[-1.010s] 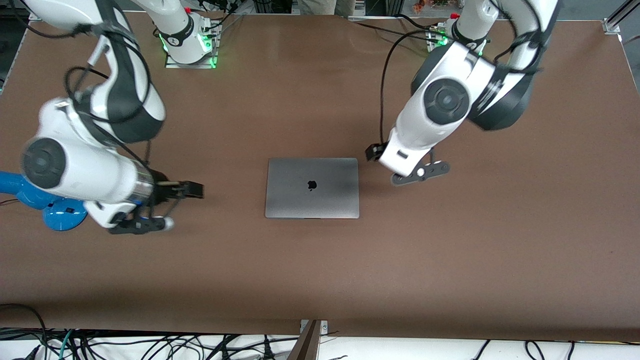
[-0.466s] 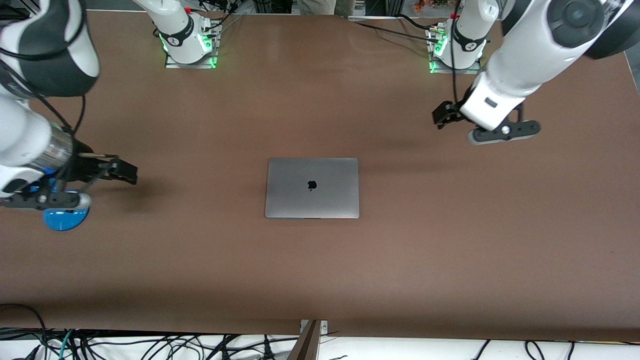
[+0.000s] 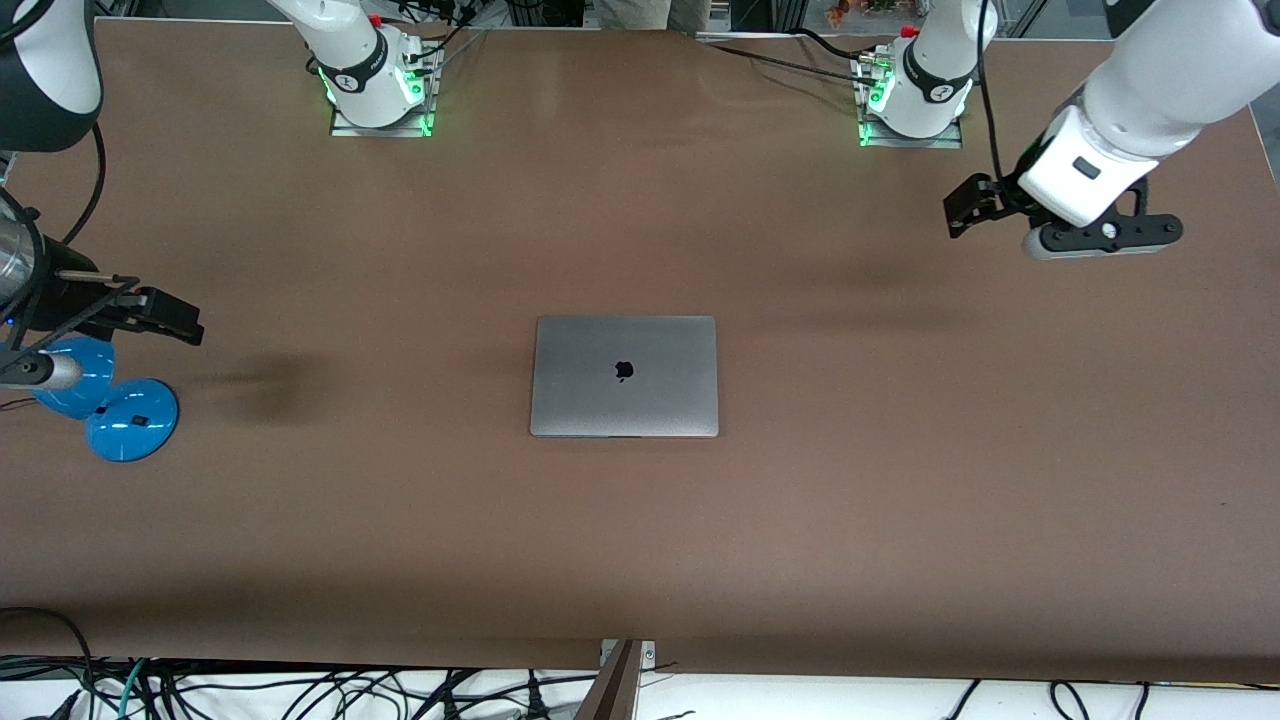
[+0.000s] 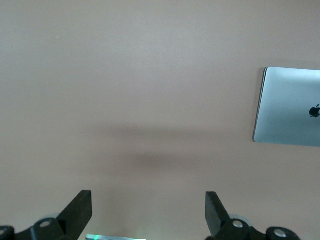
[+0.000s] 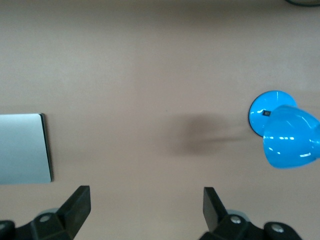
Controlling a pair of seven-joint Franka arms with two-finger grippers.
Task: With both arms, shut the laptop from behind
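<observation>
The silver-grey laptop (image 3: 625, 376) lies shut and flat in the middle of the table, its dark apple logo facing up. It also shows in the left wrist view (image 4: 290, 107) and at the edge of the right wrist view (image 5: 22, 148). My left gripper (image 3: 962, 208) is open and empty, up in the air over bare table near the left arm's base, well away from the laptop; its jaws show wide apart in the left wrist view (image 4: 148, 210). My right gripper (image 3: 175, 318) is open and empty over the right arm's end of the table, beside the blue lamp; it also shows in the right wrist view (image 5: 146, 207).
A blue lamp (image 3: 110, 405) stands at the right arm's end of the table and also shows in the right wrist view (image 5: 282, 135). The two arm bases (image 3: 375, 85) (image 3: 912, 95) stand along the table's edge farthest from the front camera. Cables hang below the nearest edge.
Both arms have swung up and away from the shut laptop, the left toward its own end of the table, the right toward the lamp. The laptop has not moved.
</observation>
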